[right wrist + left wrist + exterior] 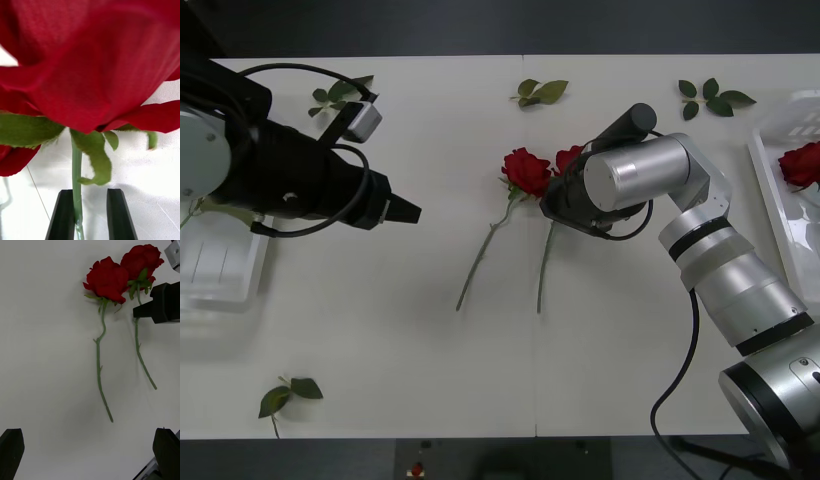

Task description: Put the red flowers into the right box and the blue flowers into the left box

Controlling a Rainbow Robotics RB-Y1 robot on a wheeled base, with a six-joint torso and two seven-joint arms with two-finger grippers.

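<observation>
Right gripper [85, 213] at table centre, black fingers [62, 215] straddling stem just below bloom of one of two red flowers [527, 170] lying side by side on white table [380, 330]; jaws near stem, clamp unclear. Third rose in right box [780, 170]. Left gripper [90, 453] spread wide, empty, beside left box [220, 270]. No readable writing.

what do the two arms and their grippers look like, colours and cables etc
The left arm is clad in black, with a white round joint cover, a small grey box near the wrist and black cables looping around it. The right arm is silver metal cylinders with black bands and a black cable. The right gripper and left gripper have flat black fingers.
</observation>
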